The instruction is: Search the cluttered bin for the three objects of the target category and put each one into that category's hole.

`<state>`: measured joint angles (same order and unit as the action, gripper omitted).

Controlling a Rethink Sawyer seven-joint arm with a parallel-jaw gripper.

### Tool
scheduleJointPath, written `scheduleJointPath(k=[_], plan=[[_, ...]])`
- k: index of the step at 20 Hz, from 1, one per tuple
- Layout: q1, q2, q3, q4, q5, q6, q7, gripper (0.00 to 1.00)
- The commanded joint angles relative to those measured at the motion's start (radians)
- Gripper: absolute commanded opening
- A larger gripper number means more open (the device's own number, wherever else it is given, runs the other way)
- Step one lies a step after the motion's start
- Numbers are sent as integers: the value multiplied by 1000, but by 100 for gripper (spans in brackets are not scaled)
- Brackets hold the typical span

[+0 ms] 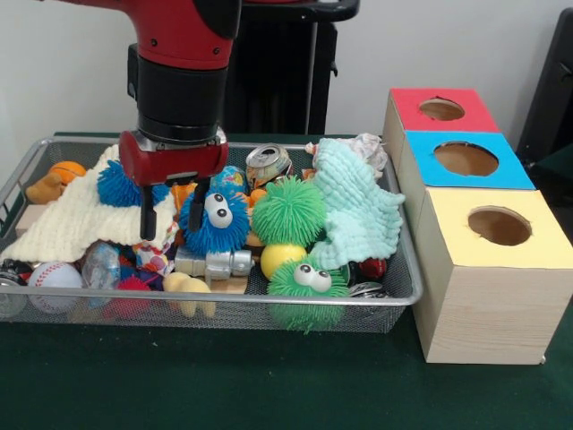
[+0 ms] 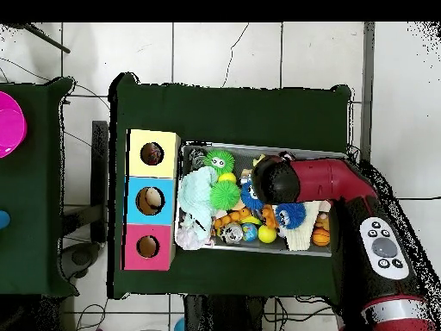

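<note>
The red and black end effector (image 1: 175, 219) hung low over the left half of the wide silver wire-mesh bin (image 1: 394, 291) on the green desk (image 1: 269, 385), its dark fingers (image 1: 148, 218) spread apart and gripping nothing. One finger reached down beside a spiky blue googly-eyed ball (image 1: 215, 219), just above a crinkly multicoloured polka-dot wrapper (image 1: 157, 257). The round hole (image 1: 499, 226) in the yellow-faced pale wooden box stood well to the right, outside the bin.

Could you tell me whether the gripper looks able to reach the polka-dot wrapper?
Probably yes: the open gripper hangs above the polka-dot wrapper, partly exposed between cream cloth and googly-eyed blue ball.
</note>
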<state>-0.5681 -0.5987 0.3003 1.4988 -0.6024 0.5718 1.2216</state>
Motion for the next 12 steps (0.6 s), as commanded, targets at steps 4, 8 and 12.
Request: scheduleJointPath(k=[4,8,12], plan=[[-13,63,0,-6,-26,37,7,100],[-26,82,7,-16,-39,14,-9,100],[-28,97,0,-15,-50,-23,12,100]])
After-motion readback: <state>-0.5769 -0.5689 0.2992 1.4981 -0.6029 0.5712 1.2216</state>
